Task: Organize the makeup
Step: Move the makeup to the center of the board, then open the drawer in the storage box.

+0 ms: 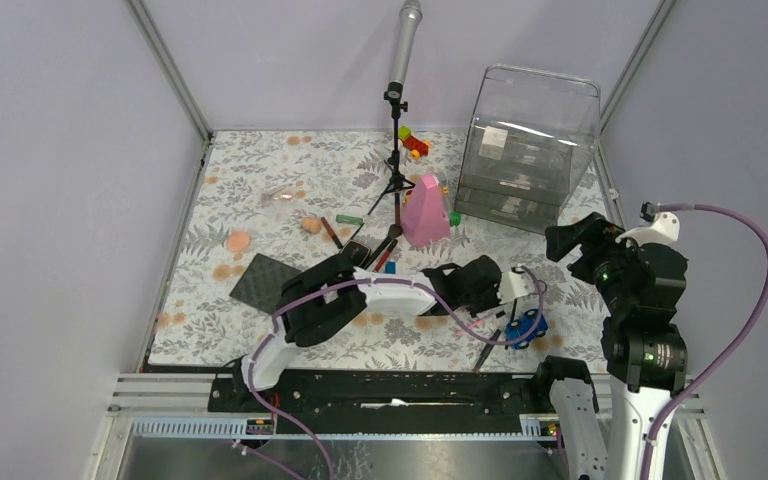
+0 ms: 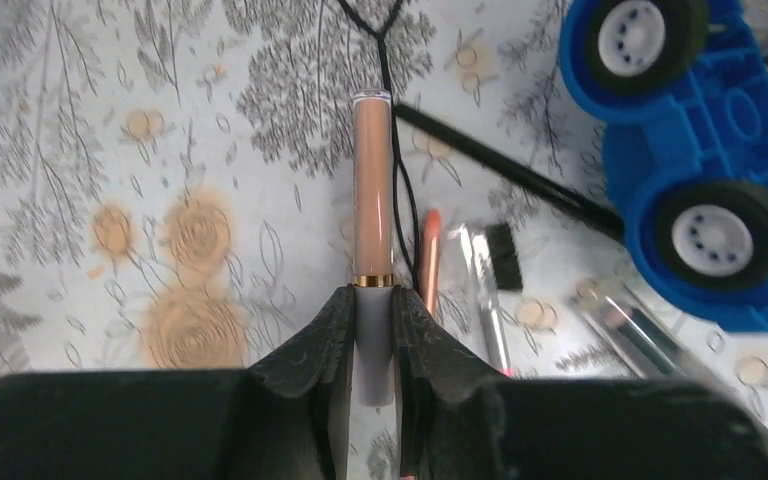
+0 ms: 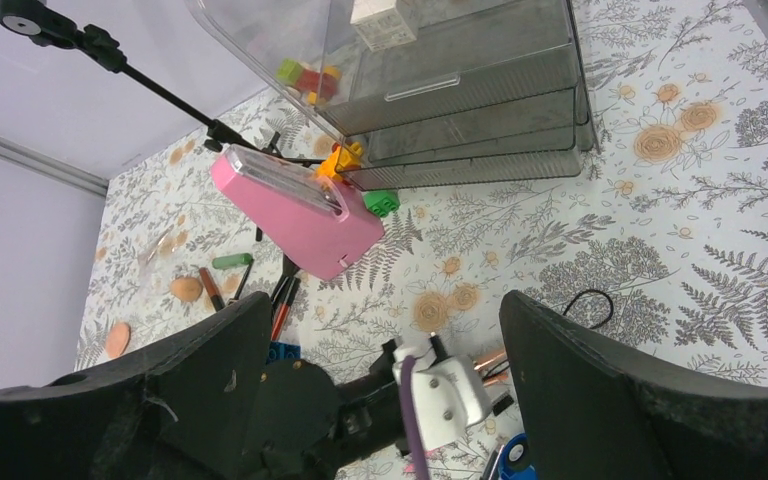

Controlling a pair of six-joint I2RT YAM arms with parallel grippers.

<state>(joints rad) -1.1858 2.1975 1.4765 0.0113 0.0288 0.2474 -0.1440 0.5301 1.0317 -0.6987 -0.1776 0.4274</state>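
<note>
My left gripper (image 2: 373, 300) is shut on the white cap of a slim peach tube with a gold ring (image 2: 372, 190), low over the floral cloth near the front right (image 1: 513, 292). Beside the tube lie a peach pencil (image 2: 429, 260), a clear-handled brush (image 2: 487, 290) and a black pencil (image 2: 510, 170). My right gripper (image 3: 385, 305) hangs open and empty, raised at the right (image 1: 578, 240). More makeup lies left of centre: a flat dark square (image 1: 265, 283), peach sponges (image 1: 238, 241), a green tube (image 1: 349, 218), and brushes and pencils (image 1: 380, 250).
A clear drawer organizer (image 1: 530, 150) stands at the back right. To the left of it are a pink cone-shaped object (image 1: 425, 210) and a microphone tripod (image 1: 396, 150). A blue toy car (image 2: 700, 150) sits just right of the left gripper. Toy blocks (image 1: 413, 142) lie at the back.
</note>
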